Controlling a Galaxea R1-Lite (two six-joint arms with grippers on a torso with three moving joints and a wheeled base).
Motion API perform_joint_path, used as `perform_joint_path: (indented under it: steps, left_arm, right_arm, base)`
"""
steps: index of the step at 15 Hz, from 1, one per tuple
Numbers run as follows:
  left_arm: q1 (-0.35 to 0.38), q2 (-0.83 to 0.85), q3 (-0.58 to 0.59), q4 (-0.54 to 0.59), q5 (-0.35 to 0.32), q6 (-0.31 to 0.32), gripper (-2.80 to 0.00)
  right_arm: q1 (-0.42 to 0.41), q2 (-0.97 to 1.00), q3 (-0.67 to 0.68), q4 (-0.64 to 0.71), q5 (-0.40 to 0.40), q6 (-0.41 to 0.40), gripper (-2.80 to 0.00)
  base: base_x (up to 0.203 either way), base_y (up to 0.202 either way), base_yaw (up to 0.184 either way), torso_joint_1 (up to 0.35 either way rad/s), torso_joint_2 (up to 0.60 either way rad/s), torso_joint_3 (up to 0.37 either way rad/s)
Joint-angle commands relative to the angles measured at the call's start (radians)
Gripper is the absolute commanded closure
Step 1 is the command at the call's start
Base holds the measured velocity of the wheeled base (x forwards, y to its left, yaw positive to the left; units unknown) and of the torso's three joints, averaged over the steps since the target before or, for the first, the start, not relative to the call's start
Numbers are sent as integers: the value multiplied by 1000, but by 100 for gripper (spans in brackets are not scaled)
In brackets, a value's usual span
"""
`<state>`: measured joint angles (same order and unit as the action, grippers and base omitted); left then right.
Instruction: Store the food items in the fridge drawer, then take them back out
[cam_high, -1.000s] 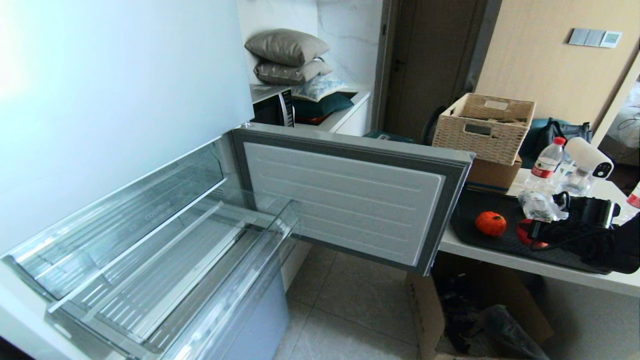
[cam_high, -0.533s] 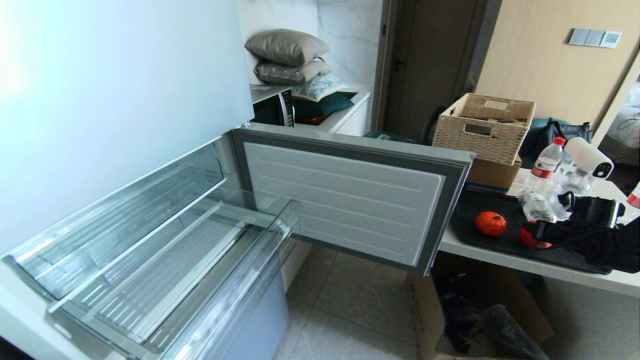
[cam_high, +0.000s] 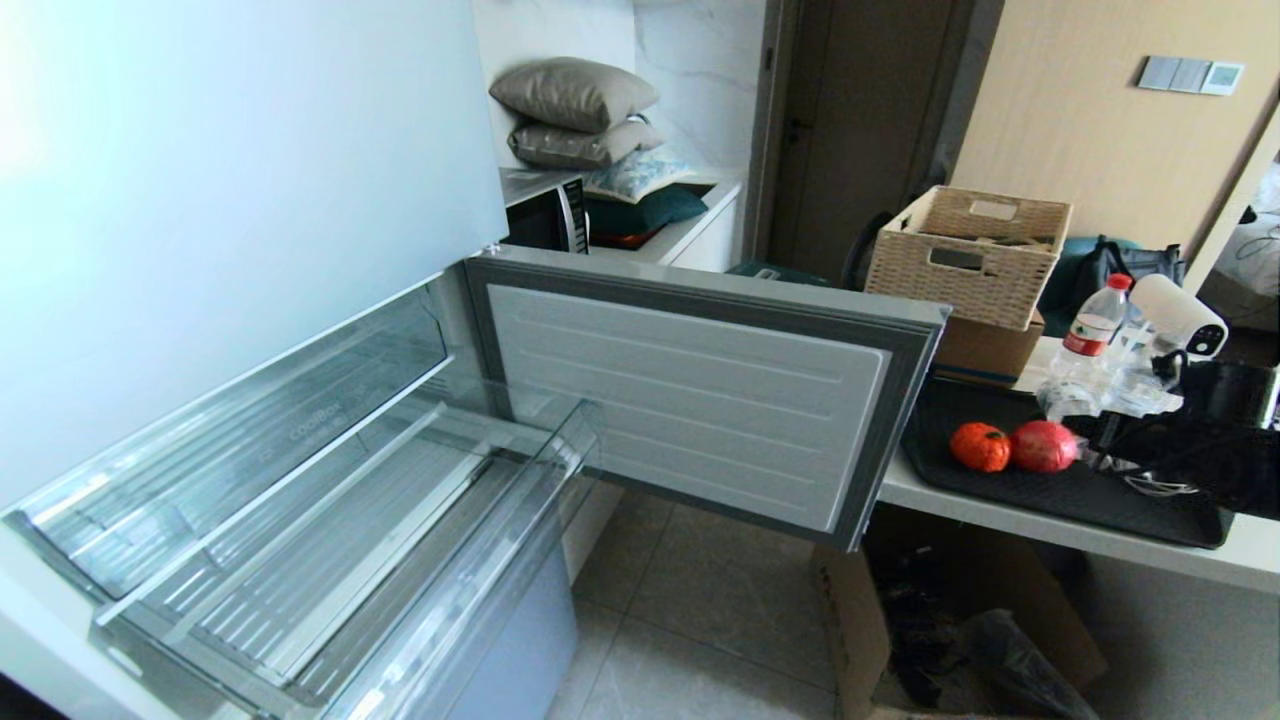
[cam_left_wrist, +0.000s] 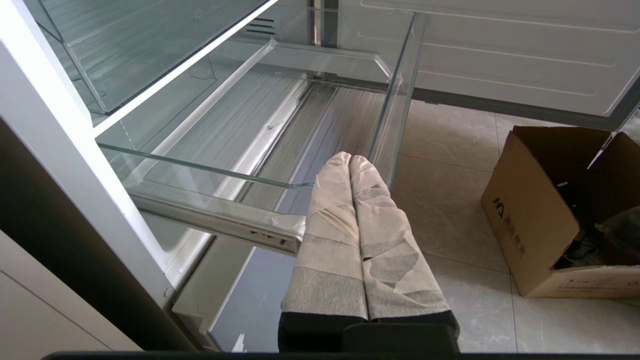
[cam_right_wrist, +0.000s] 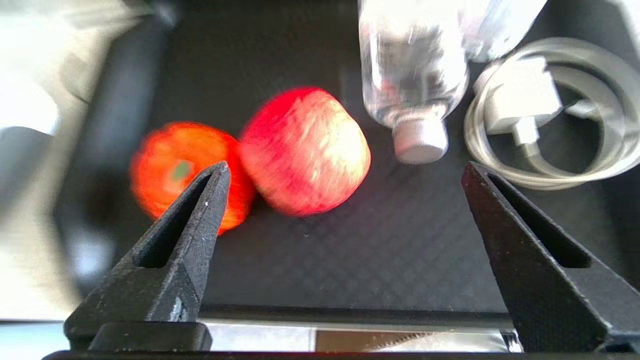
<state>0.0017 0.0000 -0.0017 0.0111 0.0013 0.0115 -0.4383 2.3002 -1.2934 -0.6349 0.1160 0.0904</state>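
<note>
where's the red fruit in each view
Head view: the red fruit lies on the black tray at the right, touching the orange-red fruit.
Left wrist view: not in it.
Right wrist view: the red fruit lies at centre, ahead of the open right gripper.
Shared landmark: the orange-red fruit beside it.

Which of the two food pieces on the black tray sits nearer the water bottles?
The red piece; the orange-red piece lies beyond it, toward the fridge door.
</note>
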Motion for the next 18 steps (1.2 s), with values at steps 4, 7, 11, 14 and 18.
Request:
perform_joint_path:
  steps: [4, 7, 11, 14, 18]
  left_arm:
    - [0, 2, 0, 1, 0, -1, 0]
    - [0, 2, 0, 0, 0, -1, 0]
    - [0, 2, 0, 1, 0, 1, 0]
    - [0, 2, 0, 1, 0, -1, 0]
    - [0, 2, 0, 0, 0, 0, 0]
  right_arm:
    - [17, -497, 361, 56, 13, 7, 0]
    - [37, -802, 558, 145, 63, 9, 0]
    - [141, -1278, 809, 343, 139, -30, 0]
    - [284, -1599, 1010, 459, 138, -72, 0]
    - [358, -1990, 1191, 505, 76, -137, 0]
  base:
    - [0, 0, 0, 0, 0, 0]
    - [0, 0, 0, 0, 0, 0]
    - [0, 0, 0, 0, 0, 0]
    - [0, 0, 0, 0, 0, 0]
    - [0, 0, 0, 0, 0, 0]
